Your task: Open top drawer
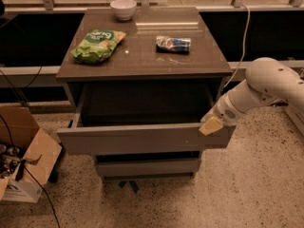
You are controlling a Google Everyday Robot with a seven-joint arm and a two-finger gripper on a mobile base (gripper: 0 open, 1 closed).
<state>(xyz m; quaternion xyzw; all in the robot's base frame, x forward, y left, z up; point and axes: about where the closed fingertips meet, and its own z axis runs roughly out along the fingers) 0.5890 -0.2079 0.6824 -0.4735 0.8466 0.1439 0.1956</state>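
The top drawer stands well out from the table, its dark box showing behind the flat grey-brown front. The gripper sits at the right end of that front, its tan tip against the top edge near the corner. Whether it is spread or clamped on the panel, I cannot tell. The white arm reaches in from the right, low over the speckled floor. Below, the bottom drawer juts out only slightly. On the table lie a green bag at the left, a small blue packet at the right and a white bowl at the back edge. A cardboard box stands on the floor at the left.
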